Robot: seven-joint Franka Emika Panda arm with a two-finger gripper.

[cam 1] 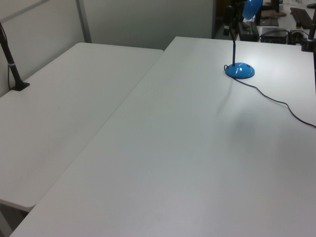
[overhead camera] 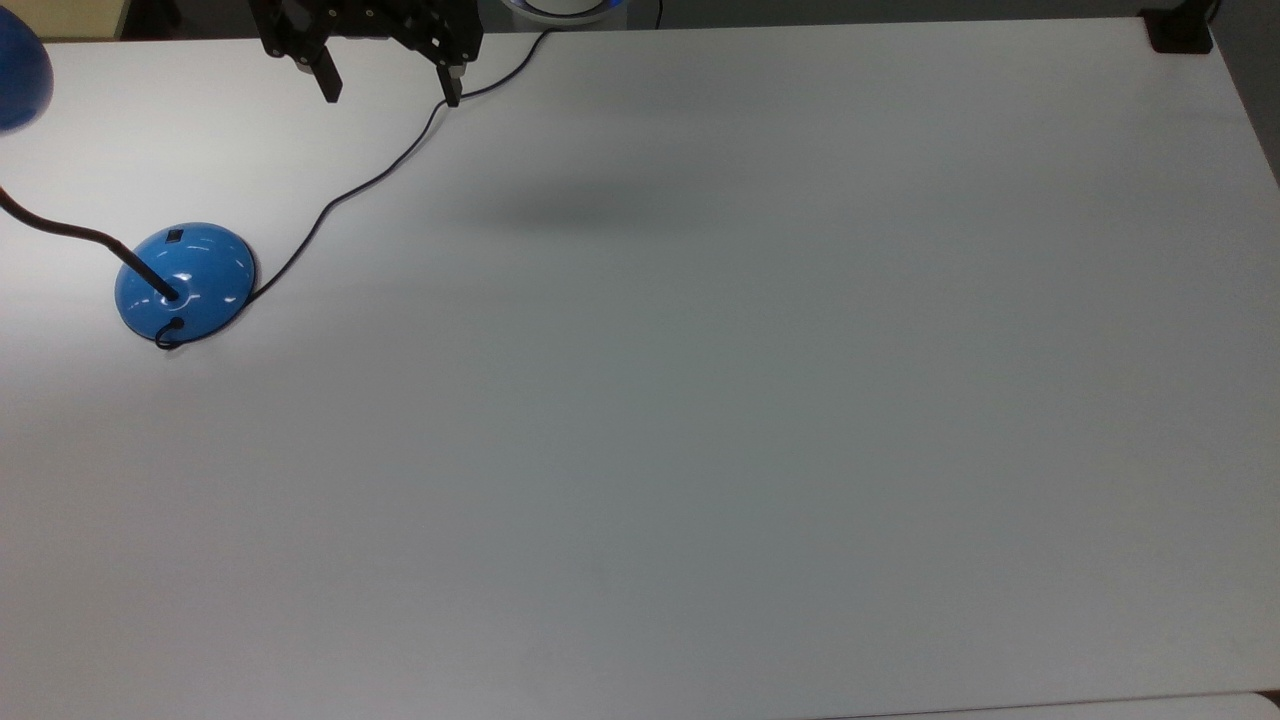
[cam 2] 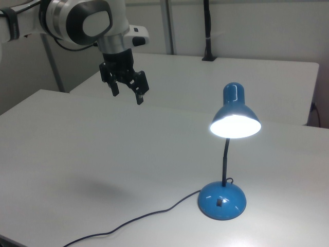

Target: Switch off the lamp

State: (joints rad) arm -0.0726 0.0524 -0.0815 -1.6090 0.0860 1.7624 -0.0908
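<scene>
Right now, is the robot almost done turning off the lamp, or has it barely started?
Barely started. Nothing is done yet: the lamp is lit, its shade glowing bright. The claw hangs open in the air, well away from the lamp and holding nothing. What's left is everything: reach the blue base, press the small black switch on it, and see the light go dark.

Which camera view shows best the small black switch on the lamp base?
The right view: the switch faces the camera on the front of the base. The top view shows it small on the dome's far side. In the left view I cannot make it out.
</scene>
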